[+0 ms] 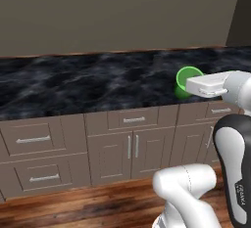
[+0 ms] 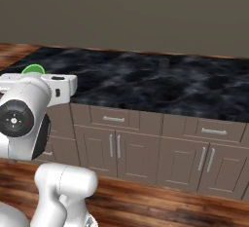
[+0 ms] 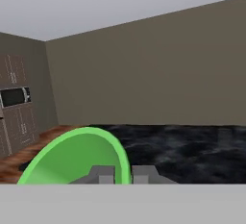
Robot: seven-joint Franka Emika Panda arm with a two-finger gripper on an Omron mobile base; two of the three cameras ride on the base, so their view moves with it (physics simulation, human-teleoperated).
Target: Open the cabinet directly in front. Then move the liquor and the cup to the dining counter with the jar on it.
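Green and close to the lens, the cup [image 3: 77, 158] has its rim between the gripper [image 3: 123, 174] fingertips, which clench it; its base is cut off in the hand view. From the right base view the white hand hides most of the cup [image 1: 188, 81] over the tabletop [image 1: 88, 82]; whether it touches the marble cannot be told.
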